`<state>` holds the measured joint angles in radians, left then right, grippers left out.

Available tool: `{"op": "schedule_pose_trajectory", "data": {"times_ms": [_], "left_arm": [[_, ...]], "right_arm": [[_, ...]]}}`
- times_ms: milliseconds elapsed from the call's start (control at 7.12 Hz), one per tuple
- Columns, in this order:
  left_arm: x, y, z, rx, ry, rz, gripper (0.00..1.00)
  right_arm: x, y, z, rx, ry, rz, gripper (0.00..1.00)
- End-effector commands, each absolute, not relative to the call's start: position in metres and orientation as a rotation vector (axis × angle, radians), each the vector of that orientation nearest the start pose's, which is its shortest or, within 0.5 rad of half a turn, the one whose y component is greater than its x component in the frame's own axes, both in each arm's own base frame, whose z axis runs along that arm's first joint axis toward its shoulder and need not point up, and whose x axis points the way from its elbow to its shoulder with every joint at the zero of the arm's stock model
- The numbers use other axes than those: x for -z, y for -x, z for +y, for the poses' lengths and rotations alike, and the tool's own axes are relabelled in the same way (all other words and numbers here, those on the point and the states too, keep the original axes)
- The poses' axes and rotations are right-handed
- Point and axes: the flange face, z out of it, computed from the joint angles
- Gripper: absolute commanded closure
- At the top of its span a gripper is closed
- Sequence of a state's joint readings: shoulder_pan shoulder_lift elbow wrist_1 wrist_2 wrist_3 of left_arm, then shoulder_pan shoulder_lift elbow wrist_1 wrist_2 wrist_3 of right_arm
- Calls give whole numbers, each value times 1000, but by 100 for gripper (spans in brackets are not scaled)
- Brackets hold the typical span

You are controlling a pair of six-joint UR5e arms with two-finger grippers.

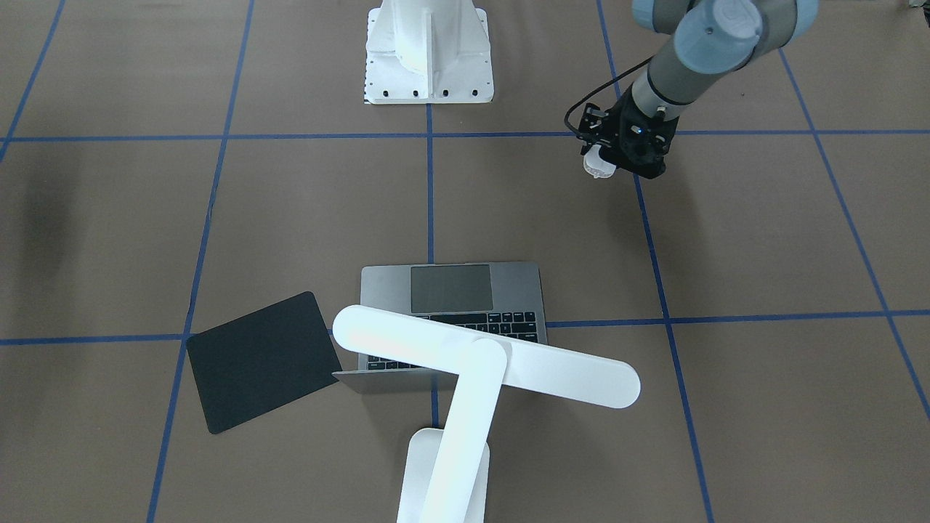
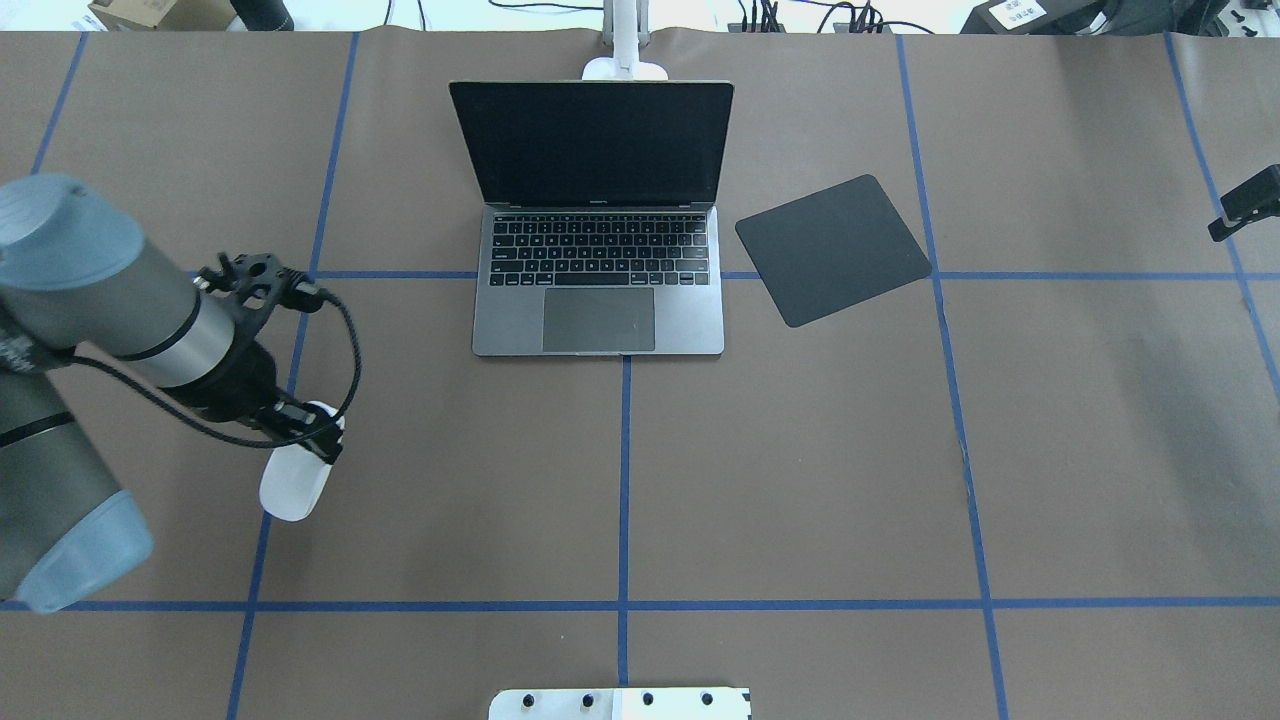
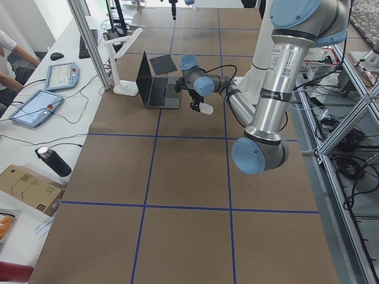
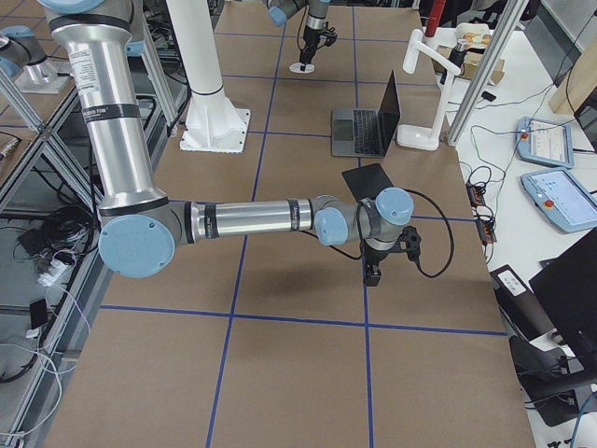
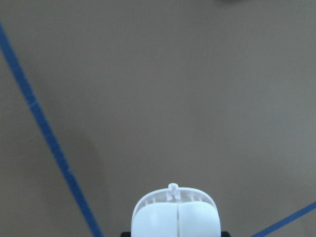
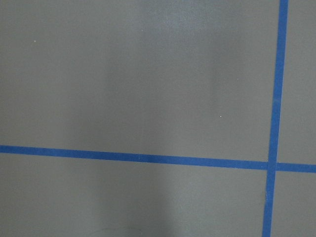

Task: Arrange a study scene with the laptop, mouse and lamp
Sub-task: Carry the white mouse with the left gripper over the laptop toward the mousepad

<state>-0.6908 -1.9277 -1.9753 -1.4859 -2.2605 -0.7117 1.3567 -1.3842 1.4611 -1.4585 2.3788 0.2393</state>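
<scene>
Overhead exterior view: the left fingers (image 2: 322, 448) are closed on one end of the mouse (image 2: 296, 485), at about eight o'clock from the open laptop (image 2: 598, 265) and well apart from it. The lamp (image 2: 624, 62) stands at the laptop's twelve o'clock. The mouse looks light, rigid and glossy, so probably slippery; gripping across its narrow sides seems safest. Whether the right fingers (image 4: 372, 274) are open cannot be told.

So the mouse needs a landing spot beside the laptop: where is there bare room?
Bare table lies between the laptop and the left gripper holding the mouse, and along the laptop's trackpad edge. The black mat on the laptop's other side carries nothing. Crowded only behind the laptop, where the lamp stands.
</scene>
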Motion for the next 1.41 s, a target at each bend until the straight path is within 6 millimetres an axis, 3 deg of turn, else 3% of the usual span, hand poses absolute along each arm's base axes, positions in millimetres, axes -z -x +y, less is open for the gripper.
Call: {"op": "schedule_pose_trajectory", "data": {"times_ms": [0, 141, 422, 562, 843, 1265], "left_arm": [[-198, -473, -439, -267, 93, 939, 74], [-152, -510, -464, -198, 104, 934, 74], [-72, -591, -492, -105, 143, 906, 74], [-48, -633, -506, -53, 139, 907, 74], [-27, -688, -536, 8, 21, 897, 74], [-23, -724, -552, 77, -109, 942, 74]], "right_arm": [[-600, 68, -581, 58, 12, -825, 2], [-602, 70, -581, 61, 16, -824, 2], [-604, 73, -581, 64, 23, -823, 2], [-599, 76, -588, 67, 17, -825, 2], [-592, 77, -594, 67, 12, -829, 2], [-590, 79, -595, 56, 17, -837, 2]]}}
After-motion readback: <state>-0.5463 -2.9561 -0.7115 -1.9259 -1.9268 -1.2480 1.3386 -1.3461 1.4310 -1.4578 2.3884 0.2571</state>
